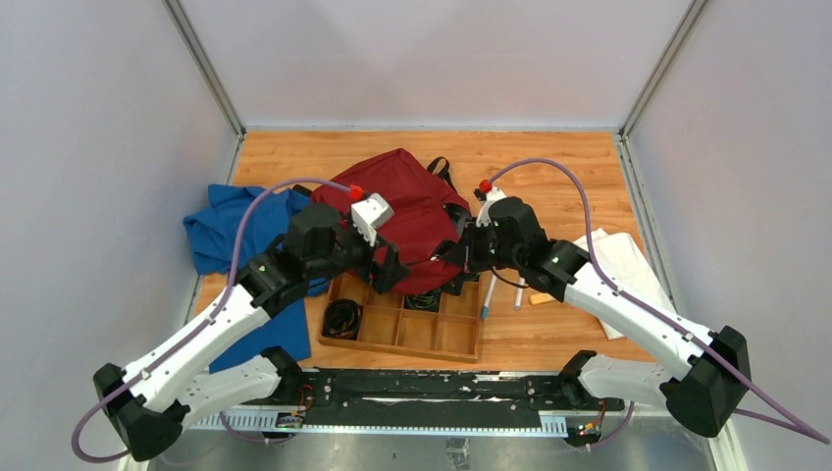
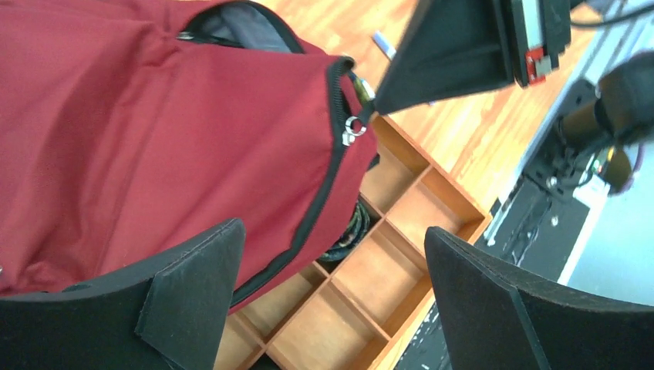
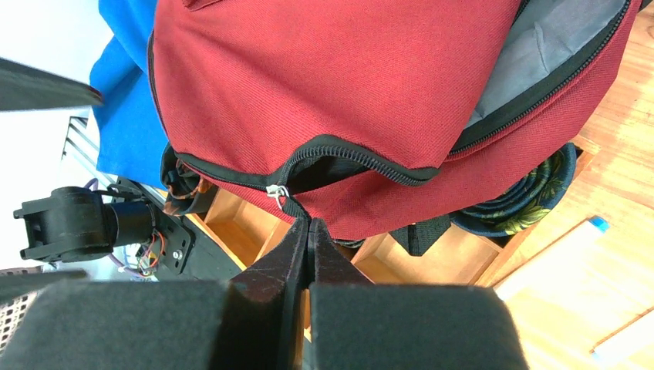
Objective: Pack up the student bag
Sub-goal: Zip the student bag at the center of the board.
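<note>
Lying crumpled at far left, blue cloth (image 1: 221,231) is touching the left flank of the student bag (image 1: 407,201). Left gripper (image 2: 332,235) is hovering over the bag's near lower edge with its jaws wide apart and gripping nothing. Bag is sitting mid-table, its near end overhanging the far compartments of the wooden tray (image 1: 446,329). Right gripper (image 3: 308,227) is reaching in from the bag's right, fingers pressed together and clamping the black zipper pull (image 3: 287,202) of a part-open pocket. Red tag (image 2: 534,58) on that gripper's housing is possibly carrying print but is too blurred to read. Pen (image 1: 488,294) is lying just right of the tray, with white paper (image 1: 618,265) farther right.
</note>
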Motion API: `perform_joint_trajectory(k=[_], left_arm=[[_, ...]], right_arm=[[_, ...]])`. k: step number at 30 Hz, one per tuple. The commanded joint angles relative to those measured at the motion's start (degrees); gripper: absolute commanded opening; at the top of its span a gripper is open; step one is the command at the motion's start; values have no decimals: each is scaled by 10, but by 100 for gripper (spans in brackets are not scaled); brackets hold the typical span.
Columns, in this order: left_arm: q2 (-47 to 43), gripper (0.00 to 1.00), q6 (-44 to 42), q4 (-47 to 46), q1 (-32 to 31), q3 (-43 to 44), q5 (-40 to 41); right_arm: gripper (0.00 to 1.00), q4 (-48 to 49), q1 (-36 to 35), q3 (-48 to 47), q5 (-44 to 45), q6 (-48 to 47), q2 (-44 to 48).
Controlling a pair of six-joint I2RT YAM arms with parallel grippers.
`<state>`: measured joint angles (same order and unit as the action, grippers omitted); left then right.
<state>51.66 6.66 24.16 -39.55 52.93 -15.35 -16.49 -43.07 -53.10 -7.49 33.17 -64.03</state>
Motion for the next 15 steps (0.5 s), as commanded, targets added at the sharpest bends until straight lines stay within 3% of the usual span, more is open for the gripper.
perform_joint_trajectory(k=[1,5,8,15], left_arm=[[34,94,-58,-49,-57,-4,41],[81,90,-66,-43,-93,10,79],[78,90,-64,-100,-94,-23,102],[118,81,-53,-98,-94,-18,83]], right_arm=[[0,4,7,-8,-4,6,6],[0,7,7,-6,-5,7,10],[0,5,6,-7,-1,6,15],[0,-2,7,-11,-2,2,19]])
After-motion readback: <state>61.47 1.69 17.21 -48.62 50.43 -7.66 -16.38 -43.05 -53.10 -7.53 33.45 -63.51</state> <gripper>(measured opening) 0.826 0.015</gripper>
